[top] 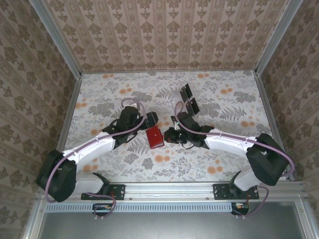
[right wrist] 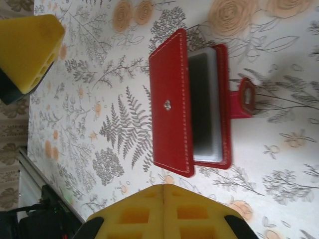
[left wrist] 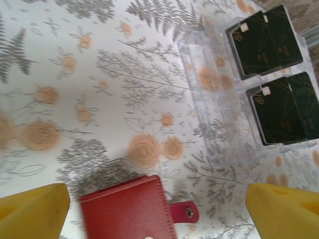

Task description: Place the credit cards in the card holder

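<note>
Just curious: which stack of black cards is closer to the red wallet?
The card stack lower in the overhead view; the other stack lies farther back.

White links (top: 97, 144), black joints (top: 57, 177), lilac cables (top: 175, 113), yellow claw fingers (left wrist: 30, 211).

**Red holder, black cards, flowered table**

The card holder (right wrist: 172, 109) is seen in red, edged with pale stitching, grey inside. The credit cards (left wrist: 261, 45) are black with tiny pale marks. The table (left wrist: 75, 99) is patterned white with grey ferns and orange roses.
</note>
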